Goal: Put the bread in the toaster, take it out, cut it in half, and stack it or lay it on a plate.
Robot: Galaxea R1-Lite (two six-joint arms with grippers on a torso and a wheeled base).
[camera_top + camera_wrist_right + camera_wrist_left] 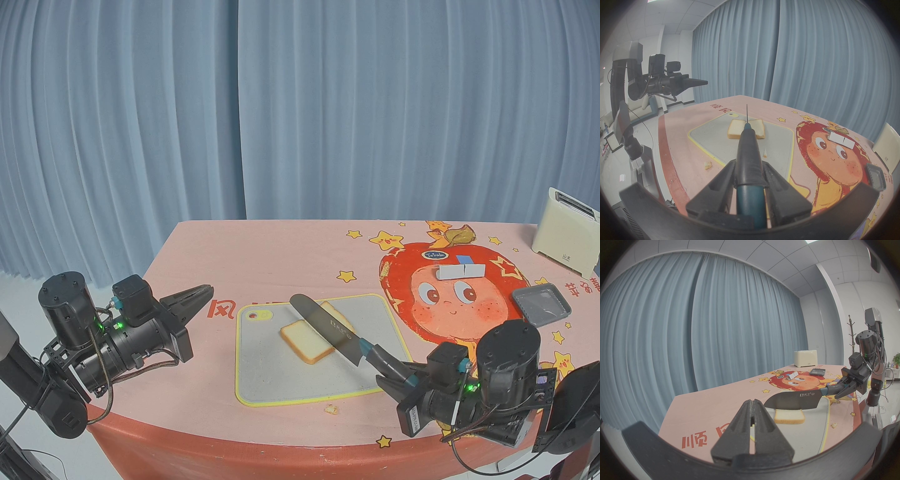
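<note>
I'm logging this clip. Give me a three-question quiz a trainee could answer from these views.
1. True or false: the left tool holds the knife.
2. Where does the bread lie? A) in the toaster B) on the cutting board C) on the grey tray
3. Short answer: which tool is shut with nothing in it?

Key
1. False. The right tool grips the knife by its handle.
2. B
3. The left tool, up over the table's left part.
</note>
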